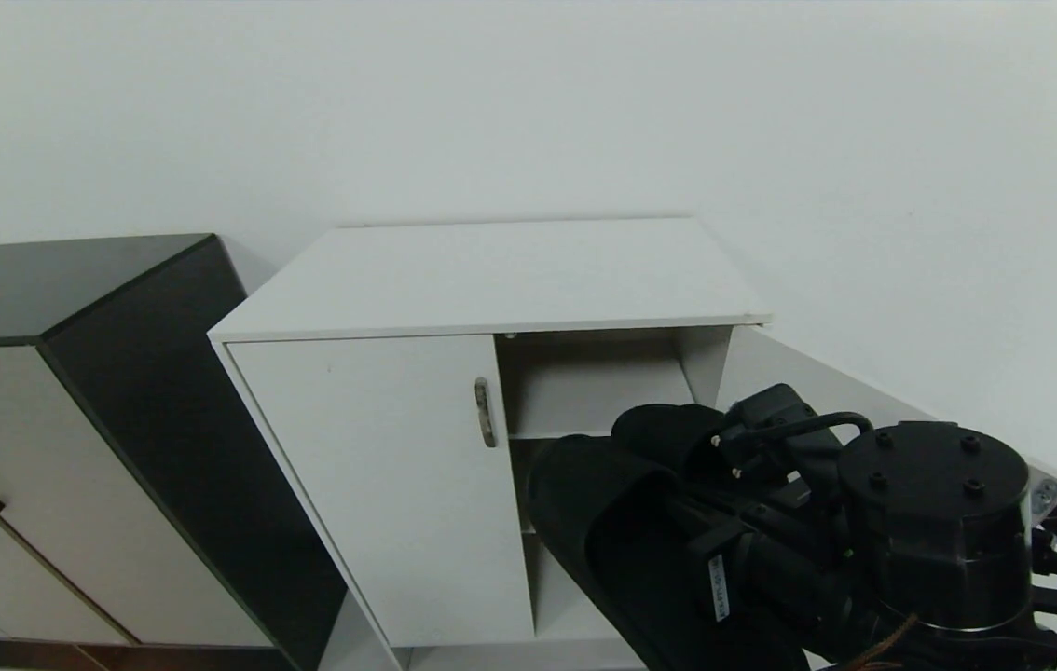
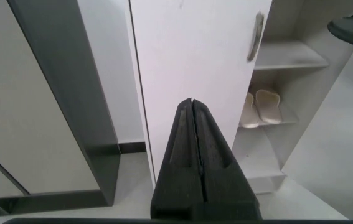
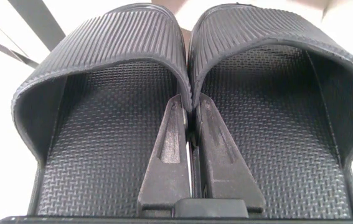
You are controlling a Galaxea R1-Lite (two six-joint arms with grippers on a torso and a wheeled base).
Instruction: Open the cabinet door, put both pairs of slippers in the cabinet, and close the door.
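At the cabinet's (image 1: 491, 280) open right side, the right gripper (image 3: 192, 107) pinches the black slippers' (image 3: 182, 56) adjoining inner walls. Recommend level entry, toes first, onto the bare shelf (image 2: 288, 57) above the white slippers (image 2: 263, 107). The left gripper's (image 2: 192, 107) fingers are pressed together, empty.

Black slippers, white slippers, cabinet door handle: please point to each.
black slippers (image 3: 123, 46), right wrist view, one ribbed strap
white slippers (image 2: 268, 106), left wrist view, one slipper's middle
cabinet door handle (image 1: 486, 412), head view, its middle
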